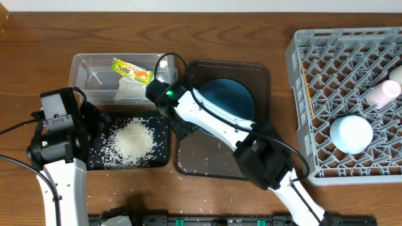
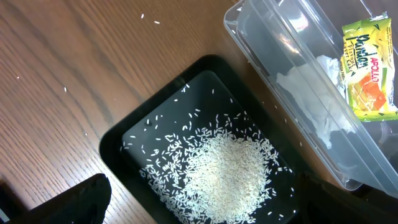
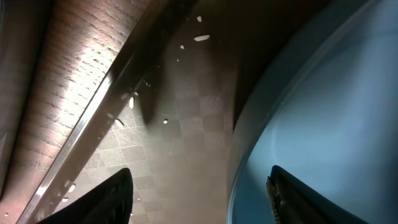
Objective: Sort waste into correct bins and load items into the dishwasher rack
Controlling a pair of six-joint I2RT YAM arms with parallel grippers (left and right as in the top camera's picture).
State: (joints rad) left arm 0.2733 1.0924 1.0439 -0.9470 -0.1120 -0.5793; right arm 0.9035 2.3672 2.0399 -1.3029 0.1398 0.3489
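The blue plate (image 1: 233,94) lies in the brown tray (image 1: 207,160). My right gripper (image 1: 184,129) is open at the plate's left edge. In the right wrist view (image 3: 199,199) one finger is over the tray (image 3: 180,124) and the other over the plate (image 3: 329,106). My left gripper (image 1: 99,129) hangs open and empty over the black tub (image 1: 162,160) holding a heap of rice (image 1: 132,141), also shown in the left wrist view (image 2: 227,171). The clear tub (image 1: 94,66) holds the snack wrapper (image 1: 132,70) and the white tissue (image 1: 130,92).
The grey rack (image 1: 295,69) at the right holds an upturned white bowl (image 1: 352,133), the pinkish cup (image 1: 384,93) and chopsticks (image 1: 308,94). Stray rice grains (image 1: 188,210) lie on the wooden table near the front edge and left of the black tub (image 2: 118,140).
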